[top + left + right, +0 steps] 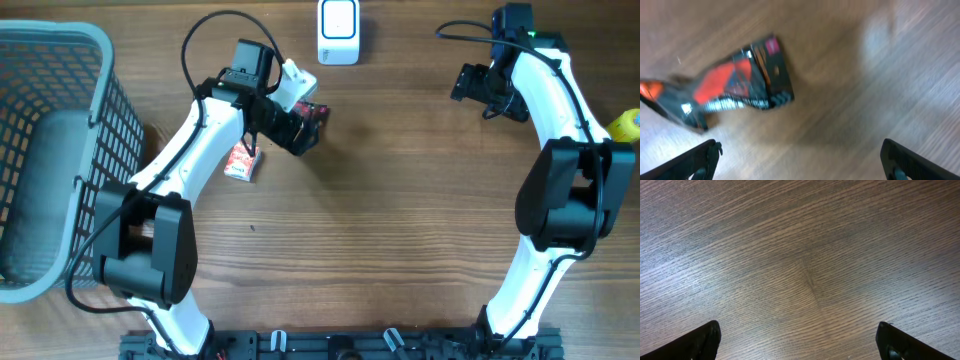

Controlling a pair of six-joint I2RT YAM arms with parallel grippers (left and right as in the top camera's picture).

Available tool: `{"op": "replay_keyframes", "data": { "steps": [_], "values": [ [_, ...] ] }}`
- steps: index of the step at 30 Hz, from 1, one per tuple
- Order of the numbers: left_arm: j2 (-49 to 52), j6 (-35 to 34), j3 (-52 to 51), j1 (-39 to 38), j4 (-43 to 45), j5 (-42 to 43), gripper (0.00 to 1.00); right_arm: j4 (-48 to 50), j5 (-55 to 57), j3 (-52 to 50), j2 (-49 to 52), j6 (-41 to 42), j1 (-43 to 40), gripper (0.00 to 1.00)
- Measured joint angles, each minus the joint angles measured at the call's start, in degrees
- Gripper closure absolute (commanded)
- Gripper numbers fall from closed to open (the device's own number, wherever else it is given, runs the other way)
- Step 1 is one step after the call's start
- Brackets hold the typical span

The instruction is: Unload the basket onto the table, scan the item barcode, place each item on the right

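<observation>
Left tool (800, 161), spread wide, hovers over glossy black-and-red foil packet (735, 82) at ten o'clock; you grasp next, then face white boxy scanner (338, 32).

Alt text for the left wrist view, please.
A blurred black and red packet shows against the wooden table. The left arm's fingers stand wide apart at the bottom corners, holding nothing.

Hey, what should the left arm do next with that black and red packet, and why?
Probably nudge the open left gripper forward to straddle the black and red packet: it lies loose on the table, ahead of the jaws, not between them.
</observation>
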Motion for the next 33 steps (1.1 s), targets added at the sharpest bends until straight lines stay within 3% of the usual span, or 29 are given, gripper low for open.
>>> {"op": "replay_keyframes", "data": {
  "steps": [3, 8, 10, 13, 19, 23, 28, 33],
  "values": [
    [1.25, -2.54, 0.0, -0.04, 6.23, -1.66, 0.0, -0.07, 0.0, 0.0, 0.0, 0.0, 0.0, 0.0],
    [2.86, -17.31, -0.02, -0.04, 13.14, -5.22, 0.0, -0.04, 0.0, 0.0, 0.0, 0.0, 0.0, 0.0],
    [2.86, -18.99, -0.02, -0.04, 13.29, -5.6, 0.0, -0.13, 0.0, 0.0, 0.0, 0.0, 0.0, 0.0],
    [2.86, -11.5, 0.0, -0.04, 11.32, -6.21, 0.0, -0.31, 0.0, 0.0, 0.0, 0.0, 0.0, 0.0],
    [2.93, 18.05, -0.02, -0.07, 15.72, -21.0, 0.0, -1.2, 0.0, 0.0, 0.0, 0.0, 0.0, 0.01],
    [2.91, 36.33, 0.0, -0.04, 19.85, -24.7, 0.0, -2.03, 0.0, 0.0, 0.0, 0.0, 0.0, 0.0],
    [2.93, 47.01, 0.0, -0.04, 13.68, -21.94, 0.0, -2.93, 0.0, 0.0, 0.0, 0.74, 0.0, 0.0],
    [3.02, 49.51, 0.0, 0.94, 7.28, -18.27, 0.0, -2.89, -0.26, 0.0, 0.0, 2.12, 0.0, 0.0]
  ]
}}
